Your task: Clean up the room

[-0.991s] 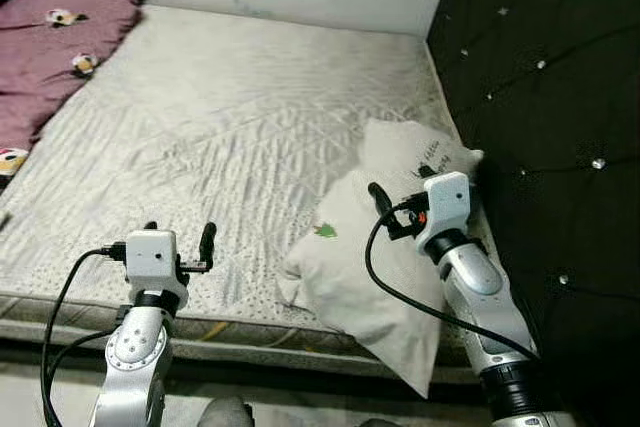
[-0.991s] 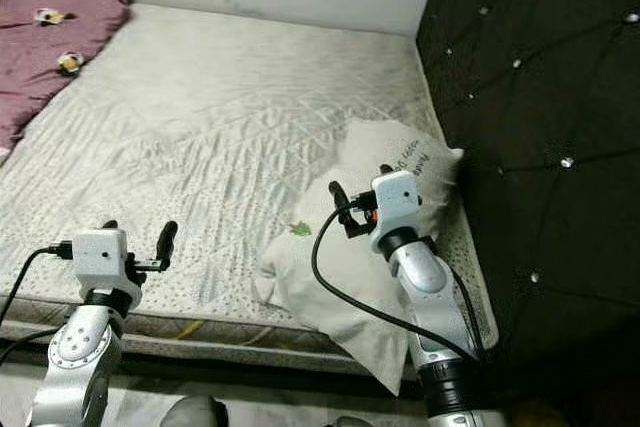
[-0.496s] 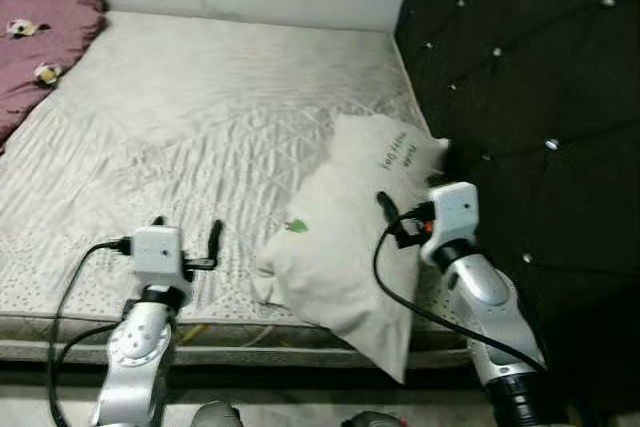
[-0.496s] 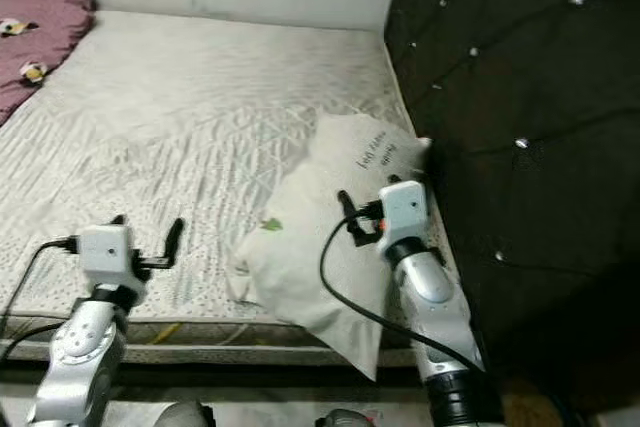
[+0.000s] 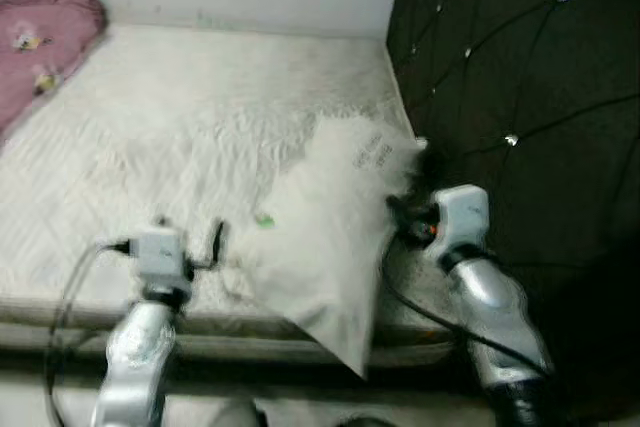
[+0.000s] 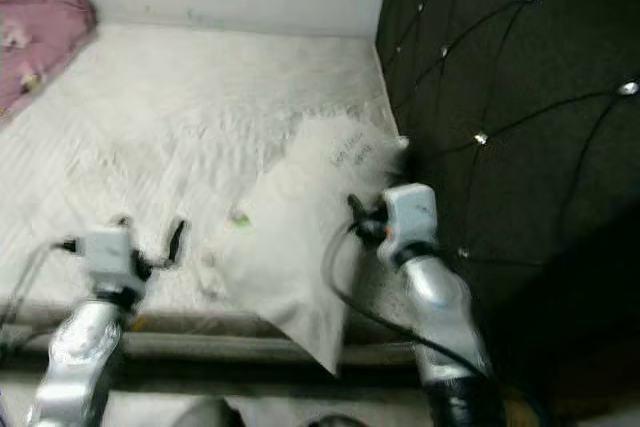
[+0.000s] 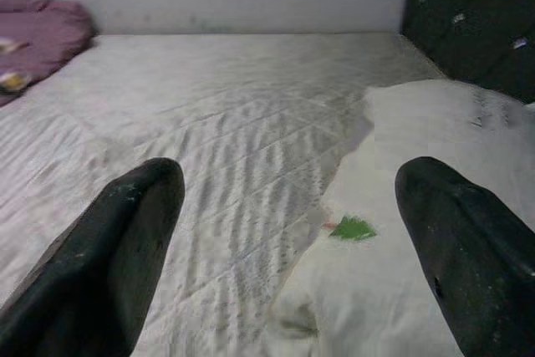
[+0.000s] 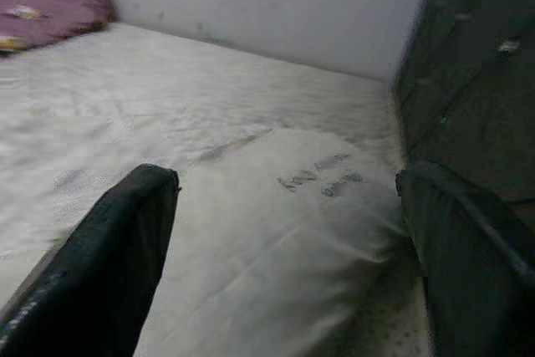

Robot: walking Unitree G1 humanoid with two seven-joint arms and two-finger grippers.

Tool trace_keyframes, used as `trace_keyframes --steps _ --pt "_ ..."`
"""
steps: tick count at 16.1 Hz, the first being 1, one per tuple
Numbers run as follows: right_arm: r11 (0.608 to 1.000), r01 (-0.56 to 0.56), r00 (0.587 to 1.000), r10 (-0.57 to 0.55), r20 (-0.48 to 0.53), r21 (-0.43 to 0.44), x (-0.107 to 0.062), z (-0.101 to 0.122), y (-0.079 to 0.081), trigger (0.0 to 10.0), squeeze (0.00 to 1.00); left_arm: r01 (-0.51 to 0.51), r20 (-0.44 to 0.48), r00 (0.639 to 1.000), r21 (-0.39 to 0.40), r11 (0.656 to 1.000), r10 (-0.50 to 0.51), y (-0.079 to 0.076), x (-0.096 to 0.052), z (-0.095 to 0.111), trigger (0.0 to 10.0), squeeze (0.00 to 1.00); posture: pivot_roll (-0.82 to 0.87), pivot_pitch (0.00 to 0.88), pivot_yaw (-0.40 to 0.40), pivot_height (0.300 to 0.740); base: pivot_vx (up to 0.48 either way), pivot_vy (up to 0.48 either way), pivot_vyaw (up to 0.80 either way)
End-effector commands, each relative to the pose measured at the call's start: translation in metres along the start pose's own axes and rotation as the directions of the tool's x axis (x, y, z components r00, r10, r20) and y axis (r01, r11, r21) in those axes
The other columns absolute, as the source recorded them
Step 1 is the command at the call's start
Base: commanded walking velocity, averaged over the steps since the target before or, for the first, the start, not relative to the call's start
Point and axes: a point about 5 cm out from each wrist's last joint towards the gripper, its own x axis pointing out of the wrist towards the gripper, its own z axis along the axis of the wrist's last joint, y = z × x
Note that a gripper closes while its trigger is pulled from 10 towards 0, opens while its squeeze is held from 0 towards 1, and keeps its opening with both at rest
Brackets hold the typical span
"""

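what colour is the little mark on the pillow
Green, on the white pillow; clearest in the left wrist view.

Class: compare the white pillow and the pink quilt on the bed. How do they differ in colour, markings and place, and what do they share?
The pillow is white; the quilt is pink. The pillow bears dark lettering and a small green mark; the quilt has small light patches. The pillow lies at the near edge beside the black headboard, overhanging the mattress; the quilt is bunched at the far left corner. Both rest on the mattress.
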Motion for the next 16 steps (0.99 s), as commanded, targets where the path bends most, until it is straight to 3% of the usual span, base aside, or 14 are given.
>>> trace_keyframes --steps 1,16 --pt "1.000 0.022 1.000 -0.022 0.011 -0.012 -0.0006 0.0038 -0.0066 10.0 0.00 0.000 0.011 1.000 -0.013 1.000 0.000 -0.0004 0.0022 0.0041 10.0 0.00 0.02 0.000 -0.045 0.740 0.000 0.000 0.00" --pt "0.998 0.052 0.999 -0.052 0.008 -0.044 -0.0025 0.0057 -0.0084 10.0 0.00 -0.011 0.004 1.000 -0.023 1.000 0.011 -0.0002 0.0033 0.0027 10.0 0.00 0.01 0.000 -0.042 0.740 0.000 0.000 0.00"
